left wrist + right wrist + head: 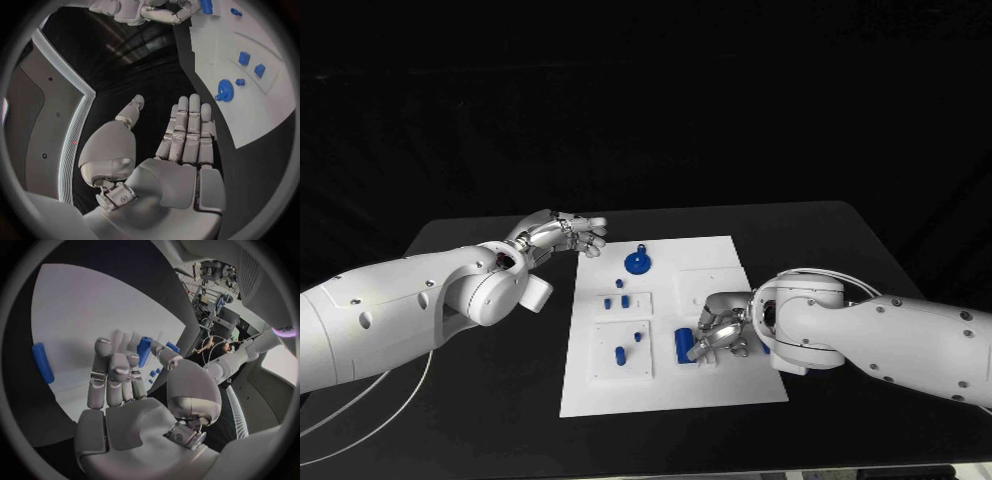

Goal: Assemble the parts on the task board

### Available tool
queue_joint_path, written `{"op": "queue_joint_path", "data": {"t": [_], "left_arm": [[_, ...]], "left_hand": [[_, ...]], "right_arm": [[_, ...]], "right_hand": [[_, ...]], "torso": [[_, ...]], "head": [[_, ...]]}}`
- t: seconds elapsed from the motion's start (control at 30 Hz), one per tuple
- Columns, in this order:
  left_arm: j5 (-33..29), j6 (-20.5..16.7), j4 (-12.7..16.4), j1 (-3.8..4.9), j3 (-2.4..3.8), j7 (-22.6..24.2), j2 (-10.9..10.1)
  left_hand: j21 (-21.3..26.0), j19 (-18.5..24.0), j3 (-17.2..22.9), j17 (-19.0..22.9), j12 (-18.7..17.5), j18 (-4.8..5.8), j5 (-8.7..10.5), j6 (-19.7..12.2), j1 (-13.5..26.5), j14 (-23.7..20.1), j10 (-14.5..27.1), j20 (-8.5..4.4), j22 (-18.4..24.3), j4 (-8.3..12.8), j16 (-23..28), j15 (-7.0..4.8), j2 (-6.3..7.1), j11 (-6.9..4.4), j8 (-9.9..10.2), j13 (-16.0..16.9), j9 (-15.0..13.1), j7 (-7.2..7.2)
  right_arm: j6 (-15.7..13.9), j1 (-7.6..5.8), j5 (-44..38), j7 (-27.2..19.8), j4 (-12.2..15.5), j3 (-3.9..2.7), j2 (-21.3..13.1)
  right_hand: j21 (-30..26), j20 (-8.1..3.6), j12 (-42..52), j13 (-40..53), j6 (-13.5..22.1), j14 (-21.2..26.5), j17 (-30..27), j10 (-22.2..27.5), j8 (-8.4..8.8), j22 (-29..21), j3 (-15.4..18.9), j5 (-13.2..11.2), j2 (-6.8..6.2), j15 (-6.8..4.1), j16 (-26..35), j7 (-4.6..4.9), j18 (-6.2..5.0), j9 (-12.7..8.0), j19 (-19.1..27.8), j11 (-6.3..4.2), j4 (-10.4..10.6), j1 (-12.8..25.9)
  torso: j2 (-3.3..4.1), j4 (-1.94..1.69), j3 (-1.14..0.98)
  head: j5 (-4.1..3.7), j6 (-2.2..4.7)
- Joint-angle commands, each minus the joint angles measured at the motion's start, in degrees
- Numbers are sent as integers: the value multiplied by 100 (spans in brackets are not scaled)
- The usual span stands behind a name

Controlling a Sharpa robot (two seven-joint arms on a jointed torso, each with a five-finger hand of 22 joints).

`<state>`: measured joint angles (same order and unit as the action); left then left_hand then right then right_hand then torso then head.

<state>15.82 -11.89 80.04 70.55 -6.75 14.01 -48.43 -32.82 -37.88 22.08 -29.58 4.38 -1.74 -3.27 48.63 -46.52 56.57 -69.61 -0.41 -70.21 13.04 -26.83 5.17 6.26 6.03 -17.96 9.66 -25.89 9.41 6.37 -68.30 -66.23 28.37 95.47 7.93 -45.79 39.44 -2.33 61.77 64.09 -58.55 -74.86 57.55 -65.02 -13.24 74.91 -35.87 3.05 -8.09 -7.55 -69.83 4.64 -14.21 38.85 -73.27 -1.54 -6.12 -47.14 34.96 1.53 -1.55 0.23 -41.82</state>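
Observation:
The white task board (718,390) lies in the middle of the black table. A blue gear (638,264) (224,91) sits near its far end, with several small blue pegs (619,301) (244,58) standing closer in. My right hand (726,335) (122,385) is low over the board's right side with its fingers part open, holding nothing. Just beside it, a longer blue piece (685,345) (42,362) lies on the board. My left hand (560,235) (181,150) hovers off the board's far left corner, fingers straight and holding nothing.
Two raised white square plates (623,352) on the board's left half carry pegs. Bare black tabletop (488,400) surrounds the board, and the table's front edge is close below the board. My left forearm (401,320) reaches over the table's left side.

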Motion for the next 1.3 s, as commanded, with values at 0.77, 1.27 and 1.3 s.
{"op": "queue_joint_path", "data": {"t": [0.77,1.27,1.3], "left_arm": [[-20,75,-41,4,2,94,30],[-14,69,-44,3,0,93,56],[-14,65,-47,3,0,93,59]], "left_hand": [[37,-12,-13,-17,-24,-84,-8,-38,5,41,-39,-26,-13,28,43,-14,-70,19,15,-10,8,14],[39,-14,-14,-24,-24,-84,-8,-36,0,45,-41,-26,-17,36,47,-14,-72,18,13,-10,9,13],[40,-14,-14,-24,-24,-84,-8,-36,0,45,-41,-26,-17,37,48,-14,-72,18,13,-10,9,13]], "right_arm": [[160,-389,-722,-441,-775,-541,-685],[720,-394,-97,130,-547,-446,-1281],[706,-393,-96,126,-530,-403,-1290]], "right_hand": [[34,-43,-22,46,108,-31,24,-34,64,86,87,-19,-234,12,44,62,-79,67,-62,34,122,31],[25,-3,-65,35,103,-19,23,-12,54,85,55,-24,-333,9,69,59,-79,106,-33,31,201,23],[23,3,-73,32,115,-17,21,-8,61,86,60,-24,-341,13,74,63,-79,106,-27,35,221,41]], "torso": [[-1,3,-12],[-5,9,3],[-5,5,3]], "head": [[-177,113],[-321,144],[-329,143]]}}
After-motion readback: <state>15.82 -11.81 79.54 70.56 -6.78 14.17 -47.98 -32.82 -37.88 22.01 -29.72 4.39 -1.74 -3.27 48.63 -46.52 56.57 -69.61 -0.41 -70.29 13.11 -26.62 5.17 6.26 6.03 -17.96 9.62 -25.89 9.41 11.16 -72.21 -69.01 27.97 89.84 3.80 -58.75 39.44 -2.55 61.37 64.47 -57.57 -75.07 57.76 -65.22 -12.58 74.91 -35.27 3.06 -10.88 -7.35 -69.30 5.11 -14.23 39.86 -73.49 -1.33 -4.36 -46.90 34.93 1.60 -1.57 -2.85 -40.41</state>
